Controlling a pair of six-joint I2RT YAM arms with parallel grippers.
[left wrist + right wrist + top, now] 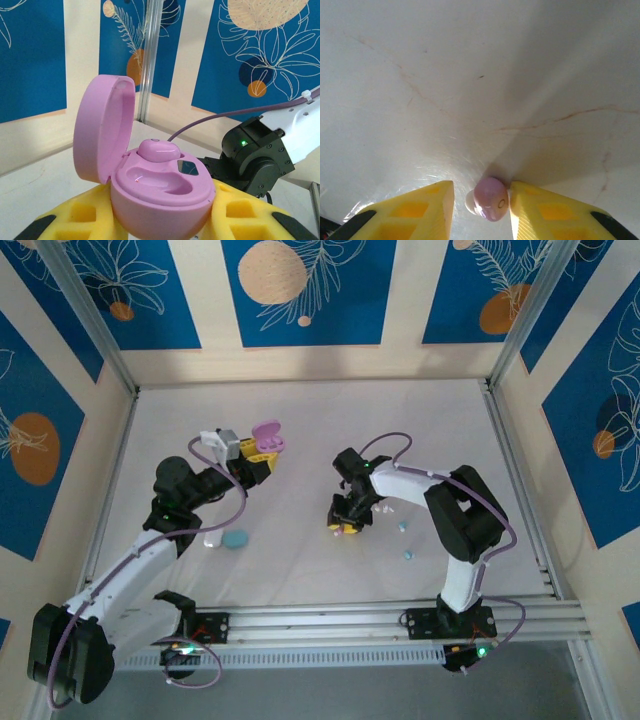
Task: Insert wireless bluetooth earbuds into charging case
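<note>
Nearest, left of the pink case (160, 200) and well on the base side of it: teal case (236, 539) flat on the table (330, 410). A small white item (211, 538) sits just beside it, too small to ID. Right of the pink case, also on the base side: one teal bud (408, 555) and a second teal bud (403, 527), loose on the table and apart from each other. Next out, right gripper (481, 190), right of the pink case and nearer than it, nose down at the table. Jaws are apart and straddle the loose pink bud (491, 198). That bud lies on the table against the finger (545, 215) on the right of the wrist view, with a visible gap to the other finger, so it's not clamped. Farthest out, left gripper (256, 453) is clamped on the pink case's lower half and holds it upright. Lid (102, 125) is hinged open and stands up on the left in the wrist view. Seated pink bud (159, 150) is in the rear slot; the front slot (160, 182) is a bare hollow. Beyond the pink case in that view: right arm (255, 160), green LED lit.
</note>
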